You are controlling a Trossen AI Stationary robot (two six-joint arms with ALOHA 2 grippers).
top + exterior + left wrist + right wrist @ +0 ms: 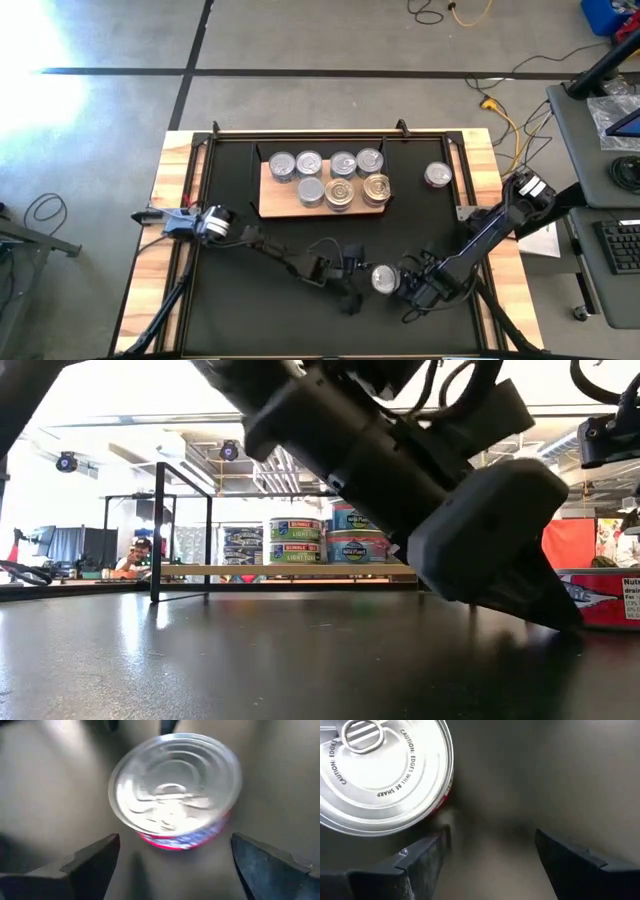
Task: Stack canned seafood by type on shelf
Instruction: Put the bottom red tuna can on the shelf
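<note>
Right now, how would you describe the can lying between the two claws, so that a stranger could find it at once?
Start from the black mat on the table and pass the wood shelf with its seven cans. Near the mat's front edge one silver-topped can sits alone on the mat, between the left claw and the right claw. Unlike the other loose can beside the shelf, it has a claw on each side.

Seven tins [340, 180] sitting on shelf [275, 200] at mat [230, 300] back; one tin [437, 176] lying right of shelf; another [383, 279] lying near front, between grippers.

1 can [382, 279] lying between both grippers; open mat [240, 310] leftward.
</note>
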